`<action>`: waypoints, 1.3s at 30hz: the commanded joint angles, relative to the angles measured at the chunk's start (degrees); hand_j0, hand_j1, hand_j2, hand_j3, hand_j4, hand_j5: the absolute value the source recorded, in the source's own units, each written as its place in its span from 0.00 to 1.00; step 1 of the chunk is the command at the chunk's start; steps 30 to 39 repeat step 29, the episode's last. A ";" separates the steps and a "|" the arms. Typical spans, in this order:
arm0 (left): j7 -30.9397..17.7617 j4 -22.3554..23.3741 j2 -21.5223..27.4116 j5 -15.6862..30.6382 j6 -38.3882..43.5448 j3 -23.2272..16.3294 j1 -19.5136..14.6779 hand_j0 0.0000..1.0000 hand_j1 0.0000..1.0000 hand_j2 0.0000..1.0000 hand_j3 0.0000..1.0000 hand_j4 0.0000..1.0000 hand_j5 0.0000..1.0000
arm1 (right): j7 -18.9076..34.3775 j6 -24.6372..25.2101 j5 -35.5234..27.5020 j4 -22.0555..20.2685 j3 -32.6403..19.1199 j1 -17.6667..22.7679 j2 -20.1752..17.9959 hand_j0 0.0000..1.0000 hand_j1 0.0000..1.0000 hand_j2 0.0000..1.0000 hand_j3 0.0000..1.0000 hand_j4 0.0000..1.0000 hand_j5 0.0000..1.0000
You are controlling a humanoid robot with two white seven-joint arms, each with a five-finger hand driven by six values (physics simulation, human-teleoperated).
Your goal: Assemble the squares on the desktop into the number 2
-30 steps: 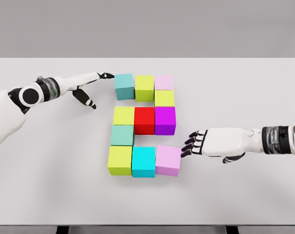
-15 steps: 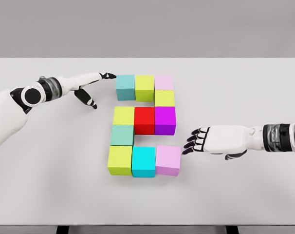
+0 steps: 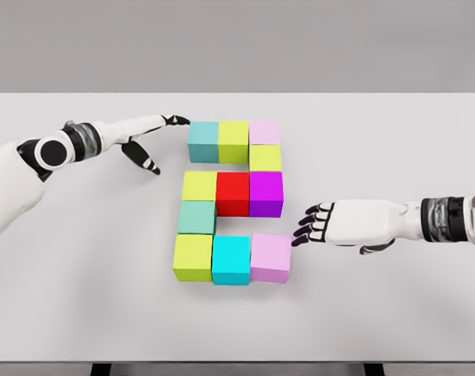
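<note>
Coloured cubes lie on the white table [image 3: 394,141] in the shape of a 2. Top row: teal cube [image 3: 203,141], lime cube [image 3: 233,141], pale pink cube [image 3: 263,132]. A lime cube [image 3: 265,158] sits under the pink one. Middle row: lime [image 3: 199,186], red [image 3: 233,193], purple [image 3: 266,193]. A teal cube [image 3: 197,217] links down to the bottom row: lime [image 3: 193,257], cyan [image 3: 231,260], pink [image 3: 270,257]. My left hand [image 3: 172,121] is open, fingertips touching the top teal cube's left side. My right hand [image 3: 310,225] is open, just right of the bottom pink cube.
The table's front edge [image 3: 237,362] runs along the bottom of the view. A grey wall stands behind the table.
The left hand pushed the top teal cube rightward until it closed against the lime cube. The right hand drew slightly away from the bottom pink cube.
</note>
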 commanded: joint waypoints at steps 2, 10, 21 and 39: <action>0.06 0.13 0.66 0.61 -0.01 0.38 -0.09 1.00 1.00 1.00 1.00 1.00 1.00 | -0.02 0.14 -0.37 -0.02 0.11 -0.35 0.23 1.00 1.00 1.00 1.00 1.00 1.00; -0.64 -0.22 8.57 10.63 -15.21 2.14 0.62 1.00 1.00 1.00 1.00 1.00 1.00 | -0.02 0.14 -0.46 -0.11 0.20 -0.70 0.40 1.00 1.00 1.00 1.00 1.00 1.00; -0.38 -0.22 7.69 10.54 -15.48 2.14 1.76 1.00 1.00 1.00 1.00 1.00 1.00 | -0.02 0.14 -18.73 20.01 -8.76 -5.97 2.42 1.00 1.00 1.00 1.00 1.00 1.00; -0.12 0.22 7.52 10.54 -15.30 2.05 1.85 1.00 1.00 1.00 1.00 1.00 1.00 | -0.02 0.14 -19.09 20.37 -8.32 -6.33 2.87 1.00 1.00 1.00 1.00 1.00 1.00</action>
